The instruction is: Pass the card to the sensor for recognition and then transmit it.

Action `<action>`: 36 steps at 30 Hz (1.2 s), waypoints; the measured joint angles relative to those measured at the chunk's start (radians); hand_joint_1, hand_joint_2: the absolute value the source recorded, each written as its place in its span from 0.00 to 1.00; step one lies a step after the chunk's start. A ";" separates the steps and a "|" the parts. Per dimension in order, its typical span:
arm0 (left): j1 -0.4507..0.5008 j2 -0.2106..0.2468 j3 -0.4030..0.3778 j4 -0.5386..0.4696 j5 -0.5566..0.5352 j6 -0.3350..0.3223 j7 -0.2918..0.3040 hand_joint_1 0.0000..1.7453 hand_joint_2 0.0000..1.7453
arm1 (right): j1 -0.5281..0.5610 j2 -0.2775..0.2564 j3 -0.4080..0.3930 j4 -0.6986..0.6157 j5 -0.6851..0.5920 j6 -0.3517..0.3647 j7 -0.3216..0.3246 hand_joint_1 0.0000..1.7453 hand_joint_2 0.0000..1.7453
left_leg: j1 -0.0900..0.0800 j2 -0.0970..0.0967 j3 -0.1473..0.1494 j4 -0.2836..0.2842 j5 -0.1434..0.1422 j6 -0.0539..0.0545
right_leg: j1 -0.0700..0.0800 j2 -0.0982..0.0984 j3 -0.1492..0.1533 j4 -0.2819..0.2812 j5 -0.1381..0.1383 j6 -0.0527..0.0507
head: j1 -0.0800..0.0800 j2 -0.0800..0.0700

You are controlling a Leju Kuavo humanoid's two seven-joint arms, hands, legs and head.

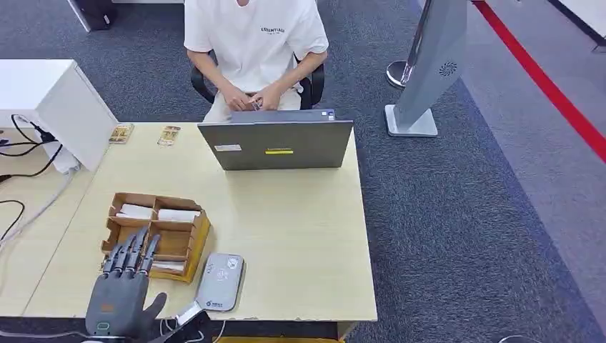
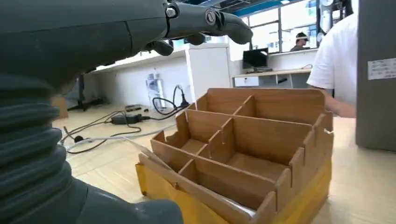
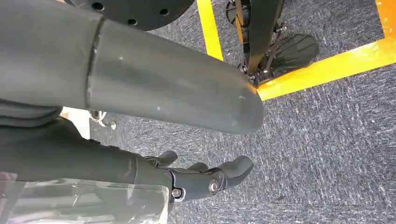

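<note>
Hovering my left hand with fingers spread and empty over the near edge of the wooden organizer, I judge the nearest card just ahead beneath my fingertips, its long axis crosswise, while my right hand hangs empty, half-curled.

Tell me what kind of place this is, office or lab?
Likely an office set up as a reception or check-in desk: a person seated behind a laptop at a wooden desk, grey carpet, and a card reader beside a wooden card organizer.
</note>
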 joint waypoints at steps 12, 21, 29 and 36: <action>0.039 -0.006 0.084 -0.020 -0.001 0.018 0.023 0.00 1.00 | -0.002 0.000 -0.004 -0.001 0.003 0.003 -0.011 0.00 0.00 | 0.000 0.000 0.000 0.000 0.000 0.000 | 0.000 0.000 0.000 0.000 0.000 0.000 | 0.000 0.000; 0.070 -0.018 0.150 -0.020 0.004 0.027 0.029 0.00 1.00 | -0.003 0.000 -0.005 -0.001 0.012 0.003 -0.011 0.00 0.00 | 0.000 0.000 0.000 0.000 0.000 0.000 | 0.000 0.000 0.000 0.000 0.000 0.000 | 0.000 0.000; 0.089 -0.038 0.206 -0.020 0.001 0.040 0.029 0.00 1.00 | -0.004 0.000 -0.005 -0.001 0.019 0.003 -0.011 0.00 0.00 | 0.000 0.000 0.000 0.000 0.000 0.000 | 0.000 0.000 0.000 0.000 0.000 0.000 | 0.000 0.000; 0.098 -0.061 0.262 -0.020 -0.008 0.051 0.021 0.00 1.00 | -0.005 0.000 -0.005 -0.001 0.023 0.003 -0.011 0.00 0.00 | 0.000 0.000 0.000 0.000 0.000 0.000 | 0.000 0.000 0.000 0.000 0.000 0.000 | 0.000 0.000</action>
